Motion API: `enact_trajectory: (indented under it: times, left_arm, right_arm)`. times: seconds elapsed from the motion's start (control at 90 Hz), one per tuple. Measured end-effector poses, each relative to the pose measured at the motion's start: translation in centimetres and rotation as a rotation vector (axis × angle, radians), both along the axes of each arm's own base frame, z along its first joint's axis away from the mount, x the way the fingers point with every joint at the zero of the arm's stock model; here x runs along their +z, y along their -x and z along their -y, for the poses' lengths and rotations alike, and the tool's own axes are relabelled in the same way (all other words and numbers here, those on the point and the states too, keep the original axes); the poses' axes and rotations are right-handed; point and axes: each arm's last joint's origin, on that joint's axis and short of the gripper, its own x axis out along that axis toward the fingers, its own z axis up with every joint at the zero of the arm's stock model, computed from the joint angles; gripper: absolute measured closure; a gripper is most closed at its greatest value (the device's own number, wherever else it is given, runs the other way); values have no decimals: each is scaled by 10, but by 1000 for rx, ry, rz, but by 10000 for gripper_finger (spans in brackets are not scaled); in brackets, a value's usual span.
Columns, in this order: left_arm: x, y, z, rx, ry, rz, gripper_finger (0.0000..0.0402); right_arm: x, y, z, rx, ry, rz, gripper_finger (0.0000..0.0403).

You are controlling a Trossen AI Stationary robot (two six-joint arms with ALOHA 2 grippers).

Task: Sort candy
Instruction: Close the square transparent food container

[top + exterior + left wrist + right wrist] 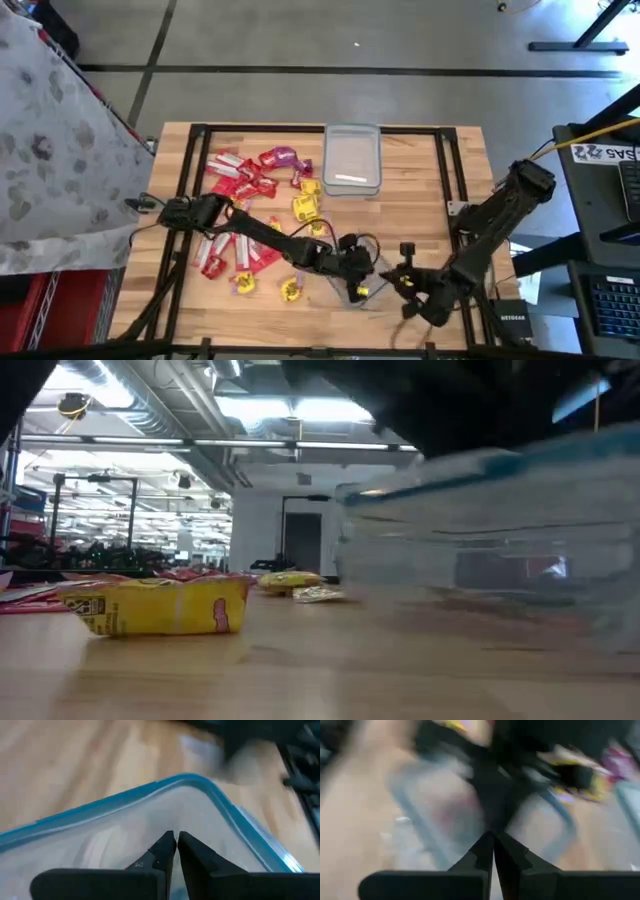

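high: overhead, whole table (420, 215) | low: table-level | wrists: close on tub (150, 815)

Floor (300, 40): grey, smooth, crossed by a dark line behind the table's far edge and a dark diagonal stripe; seen from above.
Tabletop (410, 200): pale wood planks, framed by black rails.
Cloth (50, 150): light fabric with a grey leaf print, draped beyond the tabletop's left edge.
Desk (610, 150): dark, placed past the tabletop's right edge; a keyboard (615, 305) is laid on it.
Ceiling (200, 420): open, with exposed ducts, pipes and bright light strips, seen in the low view.
Far wall (260, 525): white, fitted with a dark doorway (300, 540).
Hall background (110, 530): dark frames and equipment, too distant to be identified.
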Motion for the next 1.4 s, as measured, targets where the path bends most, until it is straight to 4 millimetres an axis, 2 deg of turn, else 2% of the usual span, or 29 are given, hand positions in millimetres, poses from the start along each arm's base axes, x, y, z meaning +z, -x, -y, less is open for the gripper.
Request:
enact_trajectory:
  times: [0.111, 0.244, 0.367, 0.567, 0.667, 0.733, 0.811, 0.978, 1.178, 1.4]
  left_arm:
    - [0, -8, -13, 35, -28, 65, 385]
    - [12, -20, -21, 37, -52, 101, 385]
    - [39, -23, -19, 15, -68, 126, 385]
    - [79, -14, -13, 2, -125, 72, 385]
    - [98, -8, -11, 11, -120, 86, 385]
    - [97, -7, -12, 21, -110, 64, 385]
    - [86, -3, -13, 39, -103, -9, 385]
    - [72, 4, -23, 121, -30, -118, 385]
    - [48, 4, -25, 126, 28, -162, 385]
    - [37, 3, -23, 133, 35, -178, 385]
  right_arm:
    - [-2, 4, -8, 97, -60, -63, 403]
    - [-8, 7, -11, 108, -63, -104, 403]
    - [-7, 14, -16, 129, -57, -95, 403]
    - [-6, 29, -22, 148, -54, -94, 403]
    - [-7, 36, -19, 100, -23, -87, 403]
    - [-9, 38, -16, 70, 11, -91, 403]
    - [-11, 39, -13, 51, 27, -83, 403]
    - [-29, 33, -4, 58, 10, -119, 403]
    - [-45, 20, 10, 21, -33, -106, 403]
    - [-56, 8, 25, -31, -28, -103, 403]
